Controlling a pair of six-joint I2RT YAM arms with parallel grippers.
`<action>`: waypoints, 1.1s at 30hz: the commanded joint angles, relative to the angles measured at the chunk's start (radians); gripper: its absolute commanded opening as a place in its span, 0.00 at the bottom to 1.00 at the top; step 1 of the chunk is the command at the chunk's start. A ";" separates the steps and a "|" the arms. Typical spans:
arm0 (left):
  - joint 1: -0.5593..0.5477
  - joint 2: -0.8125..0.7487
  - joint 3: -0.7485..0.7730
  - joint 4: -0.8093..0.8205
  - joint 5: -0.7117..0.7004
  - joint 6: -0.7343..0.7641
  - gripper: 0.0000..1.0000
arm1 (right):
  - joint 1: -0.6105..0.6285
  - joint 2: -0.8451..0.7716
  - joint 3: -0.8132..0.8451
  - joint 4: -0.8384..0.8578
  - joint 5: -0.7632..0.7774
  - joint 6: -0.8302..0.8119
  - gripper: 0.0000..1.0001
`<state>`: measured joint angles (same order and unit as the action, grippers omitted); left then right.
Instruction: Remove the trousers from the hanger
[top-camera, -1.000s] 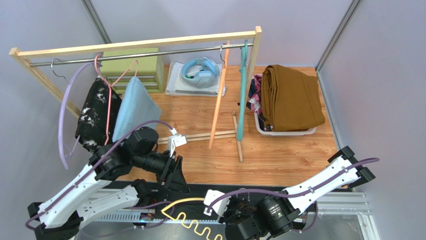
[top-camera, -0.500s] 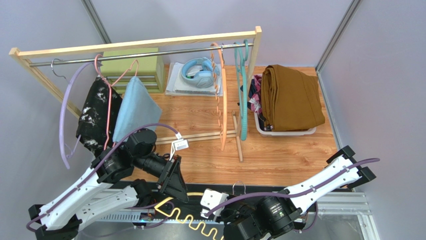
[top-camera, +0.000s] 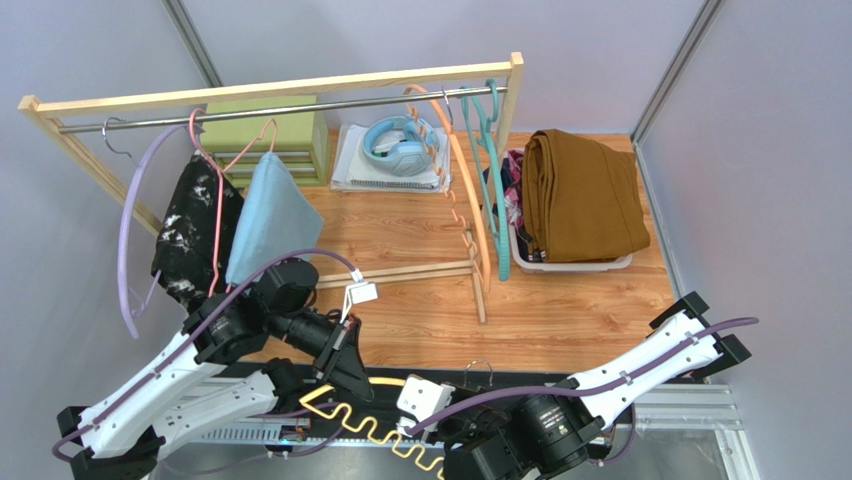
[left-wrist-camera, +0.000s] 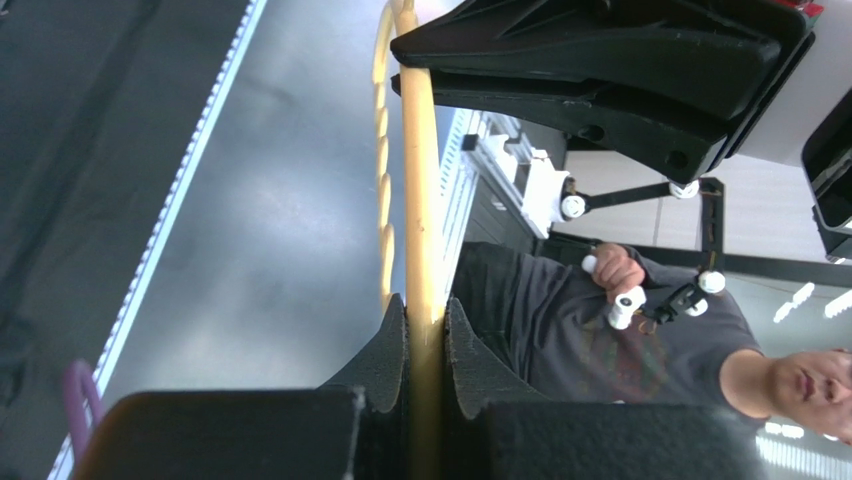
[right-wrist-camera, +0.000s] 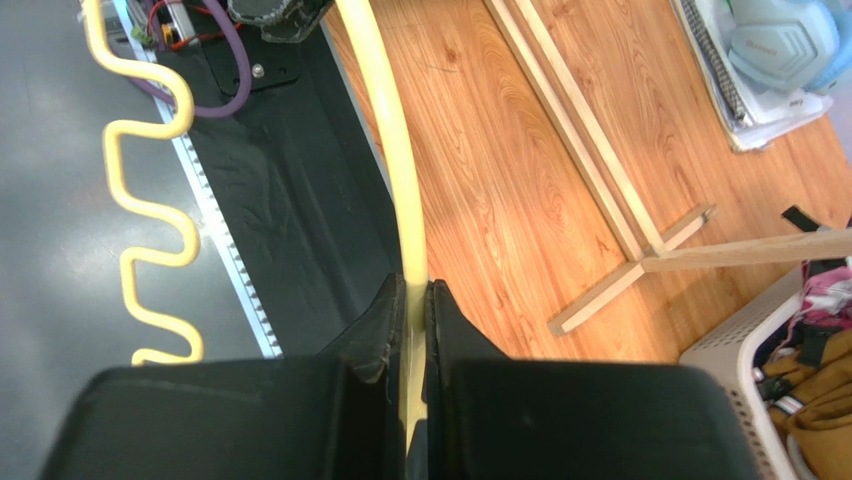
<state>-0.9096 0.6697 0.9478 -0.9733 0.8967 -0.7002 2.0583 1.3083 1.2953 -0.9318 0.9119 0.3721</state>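
Observation:
Both grippers hold an empty yellow hanger (top-camera: 368, 432) low over the arms' bases. My left gripper (left-wrist-camera: 425, 305) is shut on its smooth arm (left-wrist-camera: 420, 200), also seen from above (top-camera: 345, 372). My right gripper (right-wrist-camera: 410, 285) is shut on the same hanger's arm (right-wrist-camera: 395, 150). Black speckled trousers (top-camera: 190, 225) and light blue trousers (top-camera: 272, 210) hang on pink hangers at the rail's left. Mustard-brown trousers (top-camera: 580, 195) lie folded on top of a white basket (top-camera: 570, 264), with floral cloth (top-camera: 512, 195) under them.
A wooden rack (top-camera: 270, 88) spans the back, with its foot (top-camera: 478, 285) on the table. An empty orange hanger (top-camera: 462, 215) and a teal one (top-camera: 492, 200) hang at the rail's right end, a purple one (top-camera: 128, 230) at the left. Headphones (top-camera: 400, 140) lie on notebooks beside green drawers (top-camera: 270, 135).
My left gripper has shut on the yellow hanger. The orange and teal hangers have swung right on the rail. The right gripper has kept its hold.

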 joint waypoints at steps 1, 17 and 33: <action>-0.005 0.014 0.149 -0.218 -0.198 0.129 0.00 | -0.009 -0.007 0.062 -0.020 0.085 0.095 0.16; -0.005 -0.128 0.469 -0.381 -1.004 0.242 0.00 | 0.023 -0.086 0.090 -0.598 0.292 0.858 0.70; -0.005 -0.309 0.436 0.169 -1.226 0.452 0.00 | 0.037 -0.363 -0.071 -0.141 0.360 0.472 0.70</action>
<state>-0.9150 0.3637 1.4315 -1.0985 -0.2947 -0.3424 2.0895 0.9337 1.2289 -1.2102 1.2110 0.9478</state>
